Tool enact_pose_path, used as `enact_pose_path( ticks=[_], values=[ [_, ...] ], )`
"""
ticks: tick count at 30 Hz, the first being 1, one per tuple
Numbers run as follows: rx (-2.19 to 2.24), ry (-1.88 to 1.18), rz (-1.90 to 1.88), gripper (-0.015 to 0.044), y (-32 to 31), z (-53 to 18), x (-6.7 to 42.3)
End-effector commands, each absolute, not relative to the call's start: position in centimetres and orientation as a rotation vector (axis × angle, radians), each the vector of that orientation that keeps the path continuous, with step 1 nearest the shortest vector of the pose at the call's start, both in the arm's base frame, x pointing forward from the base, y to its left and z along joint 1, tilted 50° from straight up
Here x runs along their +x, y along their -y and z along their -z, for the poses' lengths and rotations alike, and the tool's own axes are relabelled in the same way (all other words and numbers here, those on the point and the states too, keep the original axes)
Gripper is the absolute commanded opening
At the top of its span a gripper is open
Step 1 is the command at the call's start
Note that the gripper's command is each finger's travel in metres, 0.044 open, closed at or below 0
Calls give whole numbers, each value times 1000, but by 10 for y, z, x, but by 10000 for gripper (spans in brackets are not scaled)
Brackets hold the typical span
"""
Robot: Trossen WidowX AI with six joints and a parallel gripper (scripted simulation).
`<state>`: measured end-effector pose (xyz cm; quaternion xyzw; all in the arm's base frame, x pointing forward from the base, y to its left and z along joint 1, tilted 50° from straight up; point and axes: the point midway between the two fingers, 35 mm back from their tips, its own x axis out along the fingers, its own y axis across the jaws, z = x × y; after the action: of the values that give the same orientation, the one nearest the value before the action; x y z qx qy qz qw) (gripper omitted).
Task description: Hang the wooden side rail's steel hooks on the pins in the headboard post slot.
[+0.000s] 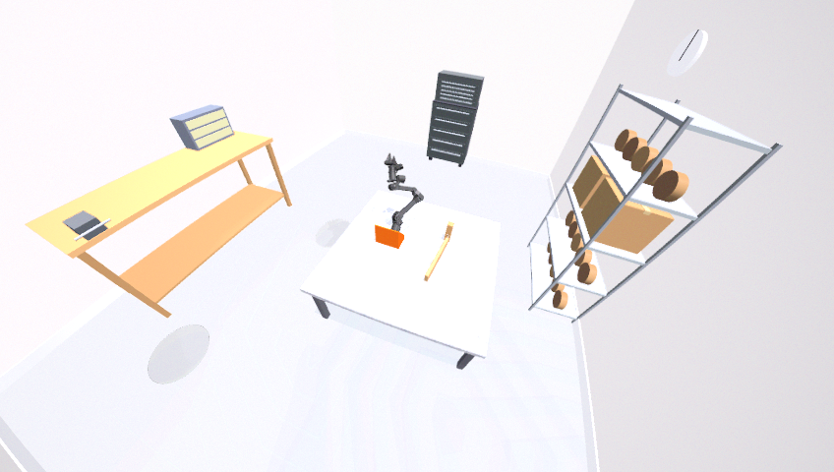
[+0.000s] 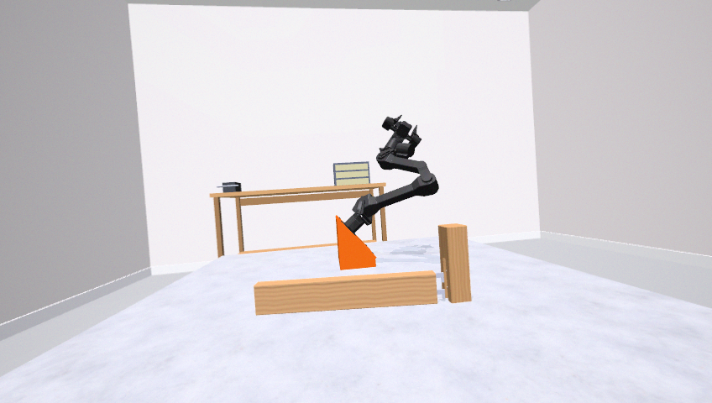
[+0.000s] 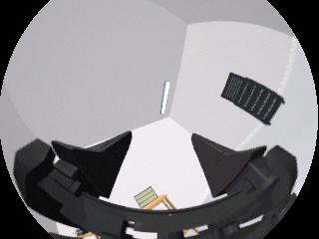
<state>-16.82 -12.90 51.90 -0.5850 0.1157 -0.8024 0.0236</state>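
The wooden side rail (image 1: 436, 260) (image 2: 344, 291) lies on the white table (image 1: 409, 310) (image 2: 349, 354), with one end up against the upright headboard post (image 1: 448, 230) (image 2: 454, 262). Its steel hooks (image 2: 442, 289) reach into the post's side; the pins are hidden, so I cannot tell whether the hooks sit on them. The rail's far end rests on the table. My gripper (image 1: 390, 157) (image 2: 405, 122) (image 3: 162, 135) is open and empty. It is raised high above the arm's base, pointing upward, well away from the rail and post.
The arm rises from an orange wedge base (image 1: 388, 235) (image 2: 352, 249) behind the rail. A wooden workbench (image 1: 146, 181) (image 2: 300, 191), a dark drawer cabinet (image 1: 454, 116) (image 3: 253, 96) and a metal shelf rack (image 1: 643, 193) stand around the table, off it.
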Motion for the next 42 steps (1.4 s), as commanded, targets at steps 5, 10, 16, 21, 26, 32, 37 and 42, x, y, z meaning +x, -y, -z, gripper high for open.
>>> enact_pose_path(
  ticks=[5,10,16,21,26,32,37,42],
  values=[
    [-1762,-428,2419,440,155,-512,-165],
    [-1710,-520,2308,440,191,-500,-154],
    [-1675,-625,2143,440,234,-483,-133],
    [-1669,-695,1986,440,267,-466,-108],
    [-1683,-747,1814,440,295,-448,-77],
    [-1720,-783,1595,440,322,-424,-33],
    [-1765,-790,1407,440,336,-404,8],
    [-1820,-777,1215,440,344,-382,52]
  ],
)
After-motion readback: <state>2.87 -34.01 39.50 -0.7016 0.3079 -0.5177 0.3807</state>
